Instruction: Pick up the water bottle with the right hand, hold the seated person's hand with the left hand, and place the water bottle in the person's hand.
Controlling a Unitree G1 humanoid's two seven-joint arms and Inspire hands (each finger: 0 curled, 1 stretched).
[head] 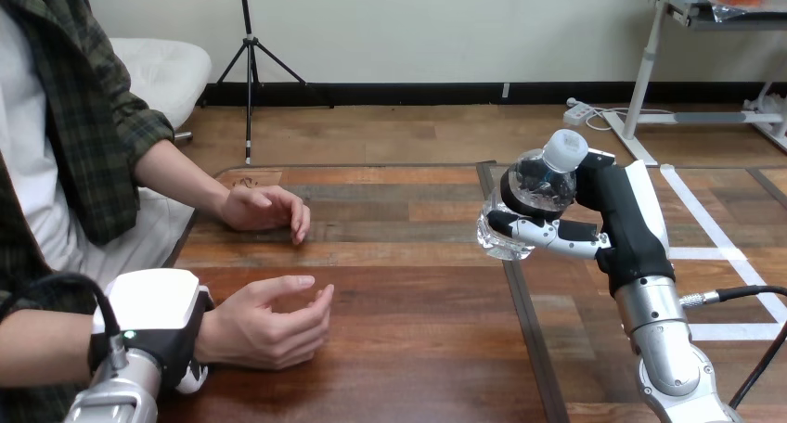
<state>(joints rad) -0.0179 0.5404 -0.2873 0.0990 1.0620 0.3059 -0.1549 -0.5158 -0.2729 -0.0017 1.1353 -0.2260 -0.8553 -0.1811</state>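
Observation:
My right hand (612, 224) is shut on the clear water bottle (536, 186), which has a white cap and is held in the air, tilted, over a dark strip across the table. The person's hand at the view's lower left (269, 323) lies on its side, thumb up, on the wooden table (418, 284) with loosely curled fingers and nothing in it. My left hand (162, 326) sits over that hand's wrist, its fingers curled round it. A wide stretch of table separates the bottle from the person's hand.
The person's other hand (264, 208) rests on its side on the table farther back at the left. A dark strip runs across the table below the bottle, with more table beyond it.

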